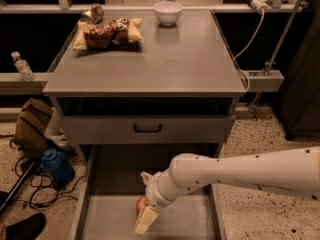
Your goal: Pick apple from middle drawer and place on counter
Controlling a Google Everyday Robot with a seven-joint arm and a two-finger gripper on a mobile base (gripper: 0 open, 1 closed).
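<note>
The apple is small and red-orange and lies on the floor of the pulled-out middle drawer, near its centre. My gripper reaches in from the right on a white arm and sits right over the apple, hiding most of it. One cream finger shows in front of the apple and another tip behind it, so the gripper is open around it. The counter is the grey cabinet top above.
On the counter stand a white bowl, a snack bag and a can at the back. A shut drawer front with a black handle is above the open drawer. A bottle, bags and cables lie left.
</note>
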